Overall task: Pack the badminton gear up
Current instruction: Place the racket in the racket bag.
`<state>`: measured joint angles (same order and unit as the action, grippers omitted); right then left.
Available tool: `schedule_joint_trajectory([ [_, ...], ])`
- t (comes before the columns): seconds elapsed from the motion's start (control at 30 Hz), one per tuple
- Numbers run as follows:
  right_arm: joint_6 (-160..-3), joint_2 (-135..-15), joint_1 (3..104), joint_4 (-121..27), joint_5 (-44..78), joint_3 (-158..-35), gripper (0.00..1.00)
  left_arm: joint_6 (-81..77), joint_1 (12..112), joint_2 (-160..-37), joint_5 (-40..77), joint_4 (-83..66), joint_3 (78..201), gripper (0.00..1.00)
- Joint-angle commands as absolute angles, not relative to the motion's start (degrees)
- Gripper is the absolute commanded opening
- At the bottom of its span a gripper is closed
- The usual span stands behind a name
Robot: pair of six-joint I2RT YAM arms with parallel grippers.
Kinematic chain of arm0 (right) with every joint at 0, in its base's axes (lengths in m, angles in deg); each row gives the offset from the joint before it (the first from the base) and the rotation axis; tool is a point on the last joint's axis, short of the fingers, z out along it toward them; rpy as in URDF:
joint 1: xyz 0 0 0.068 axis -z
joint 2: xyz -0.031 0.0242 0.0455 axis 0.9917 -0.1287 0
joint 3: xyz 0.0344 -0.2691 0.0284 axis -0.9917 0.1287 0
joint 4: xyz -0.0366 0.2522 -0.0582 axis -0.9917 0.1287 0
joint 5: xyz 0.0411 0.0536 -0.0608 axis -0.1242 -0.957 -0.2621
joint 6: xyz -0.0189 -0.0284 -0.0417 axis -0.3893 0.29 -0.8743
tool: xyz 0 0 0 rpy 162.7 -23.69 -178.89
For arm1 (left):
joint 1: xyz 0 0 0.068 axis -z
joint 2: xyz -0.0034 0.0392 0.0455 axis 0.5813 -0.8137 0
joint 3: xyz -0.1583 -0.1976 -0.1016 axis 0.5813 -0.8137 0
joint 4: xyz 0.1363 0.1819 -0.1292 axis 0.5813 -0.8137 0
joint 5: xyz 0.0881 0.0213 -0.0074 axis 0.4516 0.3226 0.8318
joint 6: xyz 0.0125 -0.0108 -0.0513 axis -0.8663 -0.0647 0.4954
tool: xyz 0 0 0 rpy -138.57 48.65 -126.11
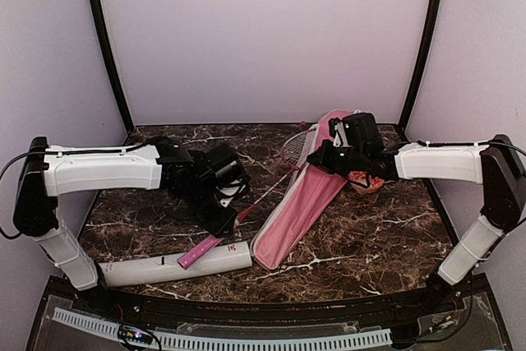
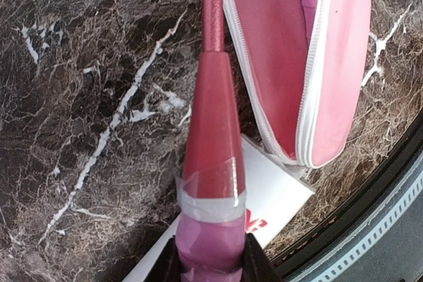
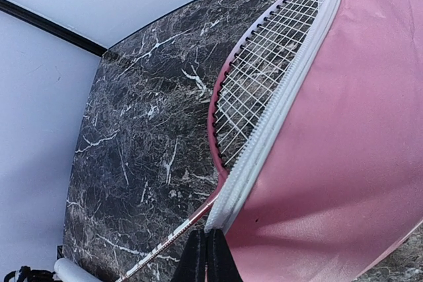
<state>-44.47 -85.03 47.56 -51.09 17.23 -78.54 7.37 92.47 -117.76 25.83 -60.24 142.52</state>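
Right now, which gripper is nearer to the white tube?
Left. The left gripper holds a racket handle just above the tube; the right gripper pinches the pink bag's edge, farther across the table.

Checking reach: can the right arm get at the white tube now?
Probably not: the right gripper is shut on the bag, and the tube lies far left, under the racket the left gripper holds.

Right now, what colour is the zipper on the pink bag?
White zipper, edging the pink bag. The right wrist view shows it best.
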Motion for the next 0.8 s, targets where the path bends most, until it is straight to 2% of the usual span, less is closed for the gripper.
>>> schedule_joint_trajectory([
  [0.0, -43.7, -84.7, 46.6, -54.4, 20.5, -81.1, 0.00, 7.8, 93.7, -110.8, 25.9, -55.0, 138.1, 0.00],
  [0.3, -46.3, -87.9, 46.7, -57.8, 16.0, -82.3, 0.00, 2.4, 96.6, -108.0, 26.9, -51.6, 132.4, 0.00],
  [0.4, -48.9, -87.9, 46.7, -57.7, 13.7, -82.7, 0.00, -1.1, 97.1, -108.7, 31.3, -52.0, 132.1, 0.00],
  [0.6, -50.6, -85.8, 47.6, -54.3, 16.7, -81.7, 0.00, -1.8, 97.1, -104.8, 41.1, -53.5, 130.1, 0.00],
  [0.77, -54.1, -80.9, 49.3, -63.3, 5.4, -76.4, 0.00, 1.3, 97.2, -98.4, 38.5, -52.3, 126.9, 0.00],
])
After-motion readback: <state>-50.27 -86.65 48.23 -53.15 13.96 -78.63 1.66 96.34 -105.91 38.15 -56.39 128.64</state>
